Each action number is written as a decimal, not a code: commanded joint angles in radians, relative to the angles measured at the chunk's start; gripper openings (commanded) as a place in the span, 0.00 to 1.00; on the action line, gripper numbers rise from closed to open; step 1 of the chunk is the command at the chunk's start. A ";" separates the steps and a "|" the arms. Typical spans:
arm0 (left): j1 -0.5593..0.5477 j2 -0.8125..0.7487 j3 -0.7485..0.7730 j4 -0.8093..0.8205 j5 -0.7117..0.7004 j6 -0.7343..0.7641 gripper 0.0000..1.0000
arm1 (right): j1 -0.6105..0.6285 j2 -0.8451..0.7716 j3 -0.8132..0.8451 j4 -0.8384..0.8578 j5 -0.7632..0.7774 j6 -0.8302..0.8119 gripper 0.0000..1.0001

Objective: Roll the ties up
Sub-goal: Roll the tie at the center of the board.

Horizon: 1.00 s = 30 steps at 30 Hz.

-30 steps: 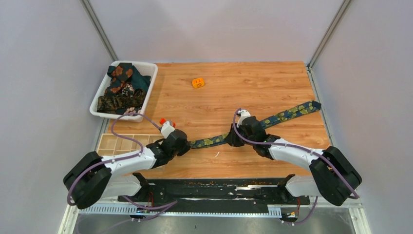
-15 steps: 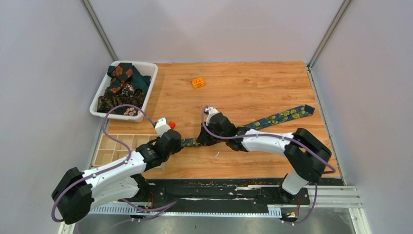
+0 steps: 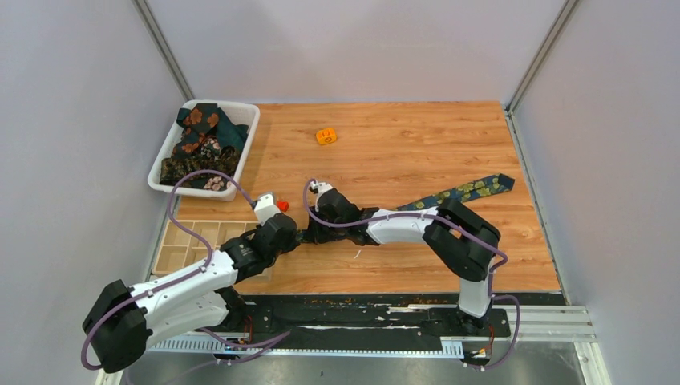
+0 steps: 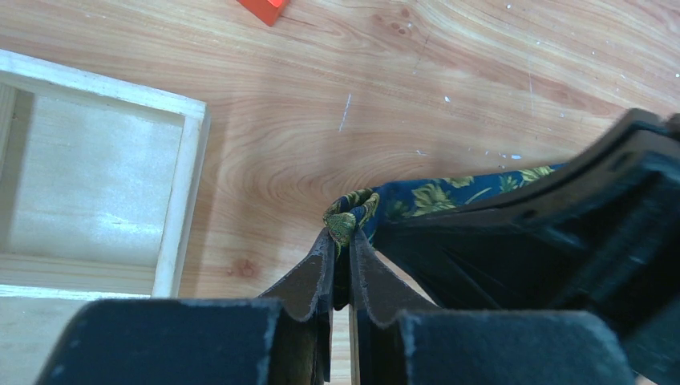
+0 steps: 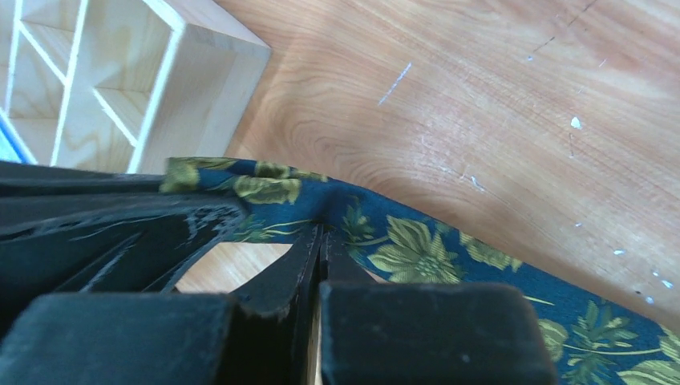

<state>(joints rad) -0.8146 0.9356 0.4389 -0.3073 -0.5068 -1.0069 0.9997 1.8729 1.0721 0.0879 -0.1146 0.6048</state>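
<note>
The navy tie (image 3: 465, 191) is pinched at its left end by the left hand (image 4: 341, 241) and clamped just beside by the right hand (image 5: 321, 233), likely to start the roll.

Before me lies a wooden tabletop (image 3: 417, 152) of warm orange-brown boards with the grain running left to right. Up close I see fine pale scratches and white specks on it. Plain pale grey walls (image 3: 353, 48) close it in at the back and on both sides. A slanting metal post (image 3: 164, 50) stands in the left rear corner and another (image 3: 544, 50) in the right. A black rail (image 3: 361, 309) runs along the near edge, with grey metal (image 3: 361, 370) below. The light is soft and even, and the shadows are faint.
</note>
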 commanded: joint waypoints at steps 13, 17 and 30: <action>0.002 -0.042 0.054 -0.047 -0.020 0.025 0.00 | 0.008 -0.011 0.059 -0.050 0.026 -0.041 0.00; 0.003 -0.032 0.062 -0.051 -0.021 0.027 0.00 | 0.008 -0.019 0.065 -0.054 0.028 -0.045 0.00; 0.003 0.001 0.093 -0.065 -0.009 0.033 0.00 | 0.008 0.098 0.128 -0.019 -0.012 -0.046 0.00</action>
<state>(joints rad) -0.8146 0.9276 0.4877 -0.3679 -0.5018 -0.9882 1.0012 1.9350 1.1545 0.0353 -0.1104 0.5728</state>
